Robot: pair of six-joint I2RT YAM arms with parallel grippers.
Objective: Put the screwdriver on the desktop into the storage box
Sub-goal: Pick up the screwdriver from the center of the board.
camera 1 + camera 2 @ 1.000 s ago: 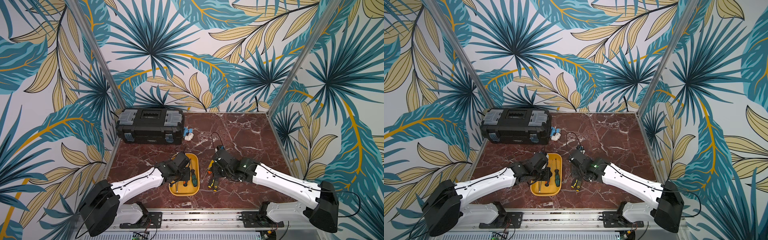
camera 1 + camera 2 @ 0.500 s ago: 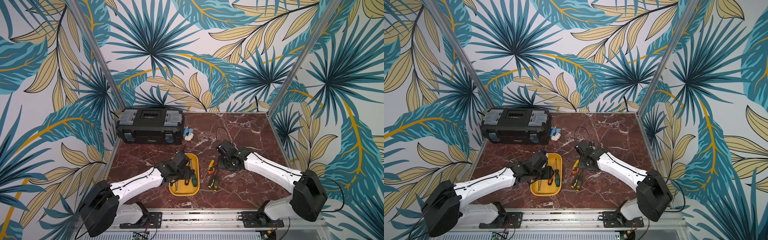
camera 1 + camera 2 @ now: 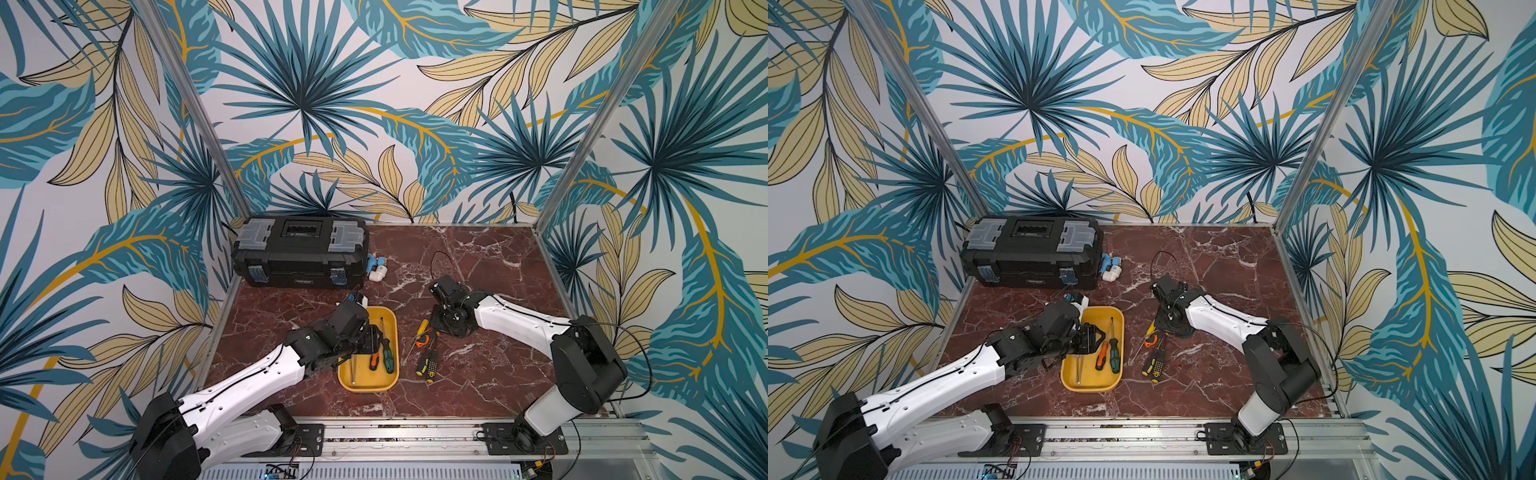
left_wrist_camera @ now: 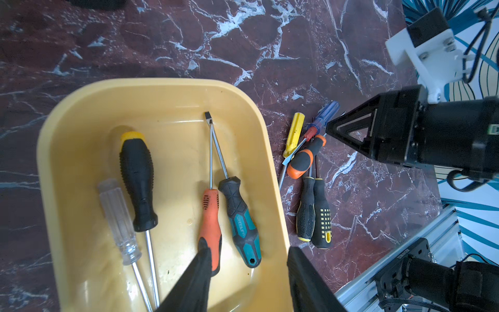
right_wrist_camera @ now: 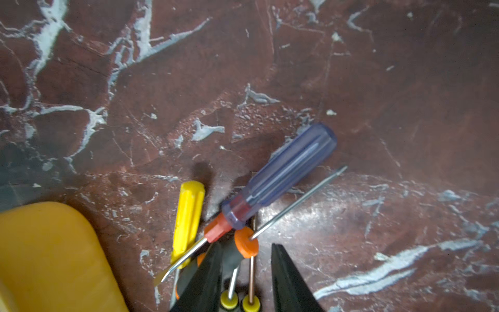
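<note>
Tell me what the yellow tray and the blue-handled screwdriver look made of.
Yellow tray: likely moulded plastic, smooth and semi-glossy, judging by its rounded corners and soft highlights. Blue-handled screwdriver: translucent fluted plastic handle with a red collar; the shaft is bare shiny metal, probably steel.

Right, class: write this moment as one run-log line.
left gripper: open over storage box | boxed: four screwdrivers | right gripper: open over five screwdrivers on desktop

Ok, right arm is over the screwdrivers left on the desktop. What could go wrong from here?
The right tool straddles a crossed pile: the blue screwdriver crosses the orange-and-black screwdriver, so a lift could drag or flick neighbours. The left tool hangs open over the storage box; the arms might clash at the drop.
</note>
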